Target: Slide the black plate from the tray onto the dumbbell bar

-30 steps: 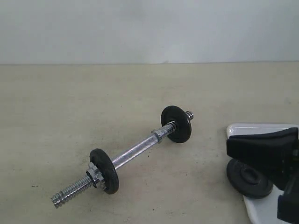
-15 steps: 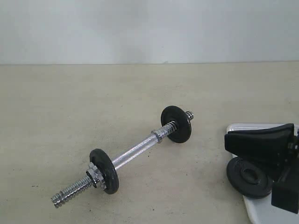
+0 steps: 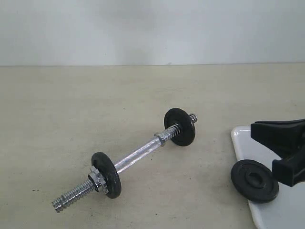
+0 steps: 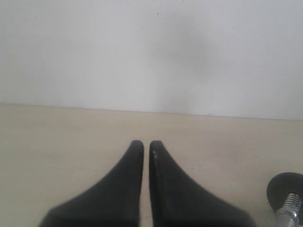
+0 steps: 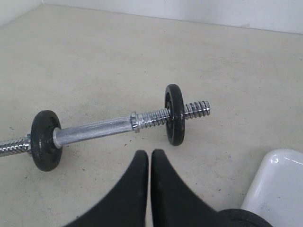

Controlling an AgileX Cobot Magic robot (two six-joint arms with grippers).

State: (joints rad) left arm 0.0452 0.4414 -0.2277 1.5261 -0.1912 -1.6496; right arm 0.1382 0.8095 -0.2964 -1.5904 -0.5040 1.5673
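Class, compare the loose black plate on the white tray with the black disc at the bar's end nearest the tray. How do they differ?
The black plate lies flat; the disc stands on edge. The black plate's centre hole is open; the disc's has the dumbbell bar through it. The black plate sits at the rim of the tray; the disc rests on the table. Both are round and matte black.

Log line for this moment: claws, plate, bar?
left claw shut, empty | right claw shut, empty | small matte-black iron plate flat on glossy white rectangular tray | chrome steel dumbbell bar unheld
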